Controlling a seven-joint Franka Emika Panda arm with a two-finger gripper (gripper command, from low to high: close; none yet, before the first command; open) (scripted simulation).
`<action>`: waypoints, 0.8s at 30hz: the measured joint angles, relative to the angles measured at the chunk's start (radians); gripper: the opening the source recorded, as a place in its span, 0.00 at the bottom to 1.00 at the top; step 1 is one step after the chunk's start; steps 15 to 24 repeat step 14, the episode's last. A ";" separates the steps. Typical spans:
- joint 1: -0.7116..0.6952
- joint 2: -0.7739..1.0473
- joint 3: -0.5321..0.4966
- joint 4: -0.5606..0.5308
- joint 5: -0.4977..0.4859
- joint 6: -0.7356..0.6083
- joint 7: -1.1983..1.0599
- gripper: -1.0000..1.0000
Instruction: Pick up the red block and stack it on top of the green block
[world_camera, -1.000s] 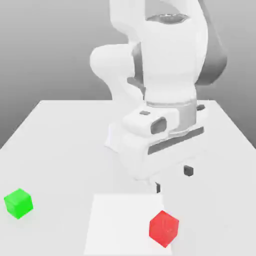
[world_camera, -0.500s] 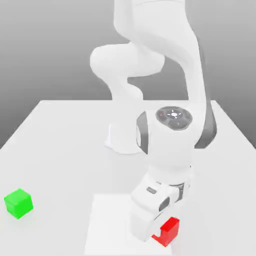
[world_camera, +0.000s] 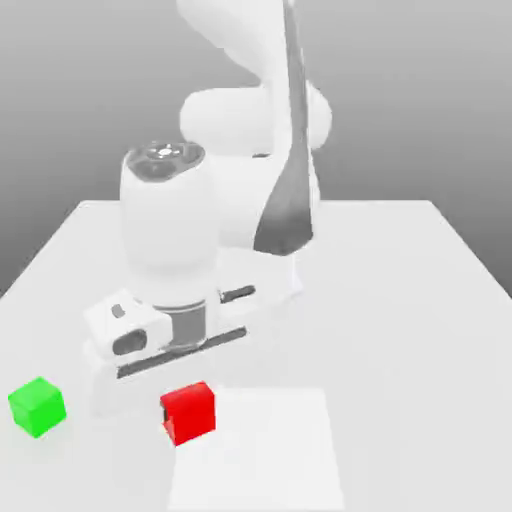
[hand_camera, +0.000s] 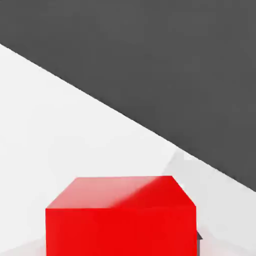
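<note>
Grey backdrop behind, and a plain white surface spread wide below me. My fingers are closed on the red block, clamped on two opposite faces, and in the hand view that cube sits squarely beneath the camera. I hold it this way so its flat underside points down, ready to land level on another cube. It appears to be lifted a little clear of the surface, though I cannot tell how far.

Just beside my fingers, toward the exterior view's right, lies a slightly brighter white square patch on the surface; one edge of the red block overlaps its far left corner as that view sees it.

Farther out, toward the exterior view's left, the green block rests on the surface, apart from the red one, with nothing on top of it. The stretch between the two cubes is bare, so I judge the path across is open.

Beyond the green block the surface's left edge runs close, so my placement will want care there. Plenty of open room lies on the far side.
</note>
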 joint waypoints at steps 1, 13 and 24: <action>-0.036 -0.006 -0.029 0.000 0.003 -0.007 -0.012 0.00; -0.276 0.159 -0.052 0.031 0.208 0.106 -0.212 1.00; -0.276 0.159 -0.052 0.031 0.208 0.106 -0.212 1.00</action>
